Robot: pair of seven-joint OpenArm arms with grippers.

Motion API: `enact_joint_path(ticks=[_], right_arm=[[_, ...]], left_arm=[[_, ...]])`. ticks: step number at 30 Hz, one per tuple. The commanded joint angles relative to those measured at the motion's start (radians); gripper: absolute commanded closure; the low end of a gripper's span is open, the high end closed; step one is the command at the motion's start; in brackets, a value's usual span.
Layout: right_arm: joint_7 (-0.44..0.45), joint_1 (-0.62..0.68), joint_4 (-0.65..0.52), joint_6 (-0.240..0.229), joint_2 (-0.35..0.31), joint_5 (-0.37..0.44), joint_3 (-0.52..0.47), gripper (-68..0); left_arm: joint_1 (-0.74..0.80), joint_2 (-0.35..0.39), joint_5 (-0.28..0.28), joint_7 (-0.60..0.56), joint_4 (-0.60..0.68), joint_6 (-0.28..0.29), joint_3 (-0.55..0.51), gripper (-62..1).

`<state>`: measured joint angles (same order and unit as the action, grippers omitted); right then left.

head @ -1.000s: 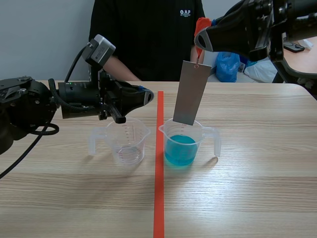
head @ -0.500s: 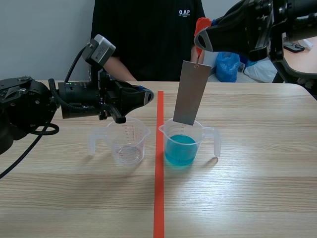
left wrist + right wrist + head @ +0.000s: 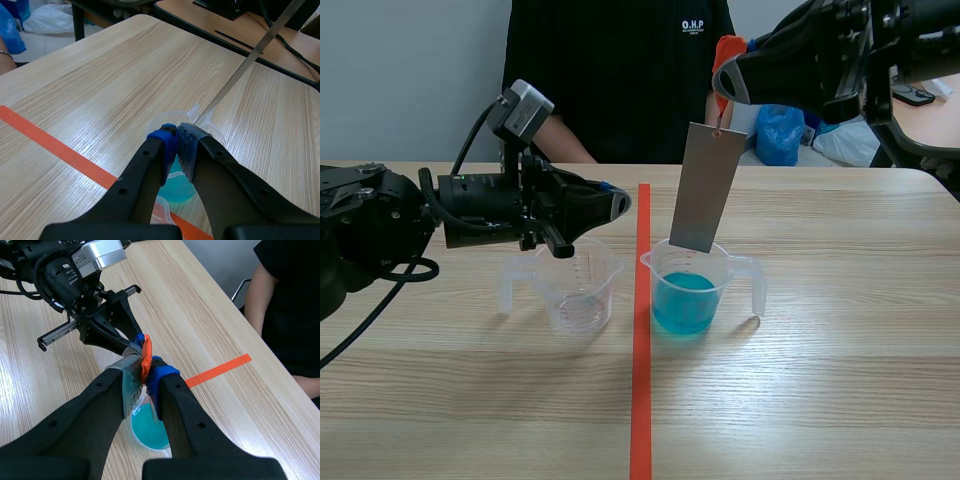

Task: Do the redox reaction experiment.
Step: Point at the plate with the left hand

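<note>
The right hand [image 3: 145, 374], upper right in the scene view, is clamped on an orange tag [image 3: 726, 48] — from it a grey metal strip [image 3: 706, 188] hangs slightly tilted, its lower edge at the rim of the cup of blue liquid [image 3: 686, 296] at centre. The left hand [image 3: 176, 142], left of centre, has its fingers pressed together on nothing, above a clear cup [image 3: 578, 288] — both cups stand on the bench [image 3: 840, 340], either side of the red tape line [image 3: 640, 400].

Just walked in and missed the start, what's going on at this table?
The right gripper is shut on an orange-red tab, from which a flat grey metal plate hangs over the clear plastic cup of blue liquid, its lower edge about at the rim. The left gripper, shut on nothing, hovers near the other clear cup.
</note>
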<state>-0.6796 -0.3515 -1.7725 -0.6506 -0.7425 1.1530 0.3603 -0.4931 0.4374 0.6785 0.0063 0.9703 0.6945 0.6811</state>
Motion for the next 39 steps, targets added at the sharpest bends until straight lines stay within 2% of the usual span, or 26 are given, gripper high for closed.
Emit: enact_joint_path(ticks=[1, 15, 19, 23, 29, 34, 36, 39], right_arm=[[0.012, -0.025, -0.002, 0.003, -0.011, 0.011, -0.007, -1.7], [0.012, -0.025, -0.002, 0.003, -0.011, 0.011, -0.007, -1.7], [0.012, -0.025, -0.002, 0.003, -0.011, 0.011, -0.007, -1.7], [0.012, -0.025, -0.002, 0.003, -0.011, 0.011, -0.007, -1.7], [0.012, -0.025, -0.002, 0.003, -0.011, 0.011, -0.007, -1.7], [0.012, -0.025, -0.002, 0.003, -0.011, 0.011, -0.007, -1.7], [0.012, -0.025, -0.002, 0.003, -0.011, 0.011, -0.007, -1.7], [0.012, -0.025, -0.002, 0.003, -0.011, 0.011, -0.007, -1.7]], left_arm=[[-0.011, -0.005, 0.014, -0.016, 0.011, 0.002, -0.006, -3.2], [-0.012, -0.004, 0.014, -0.018, 0.011, 0.002, -0.009, -3.2], [-0.018, 0.017, 0.01, -0.053, 0.011, 0.002, -0.02, -3.2], [-0.012, 0.09, 0.01, -0.078, 0.011, 0.002, -0.055, -3.2], [0.077, 0.301, 0.014, -0.155, 0.011, 0.002, -0.094, -3.2], [0.274, 0.454, 0.013, -0.24, 0.011, 0.002, -0.185, -3.2], [0.382, 0.493, 0.013, -0.28, 0.011, 0.002, -0.243, -3.2], [0.533, 0.509, 0.004, -0.328, 0.011, 0.002, -0.336, -3.2]])
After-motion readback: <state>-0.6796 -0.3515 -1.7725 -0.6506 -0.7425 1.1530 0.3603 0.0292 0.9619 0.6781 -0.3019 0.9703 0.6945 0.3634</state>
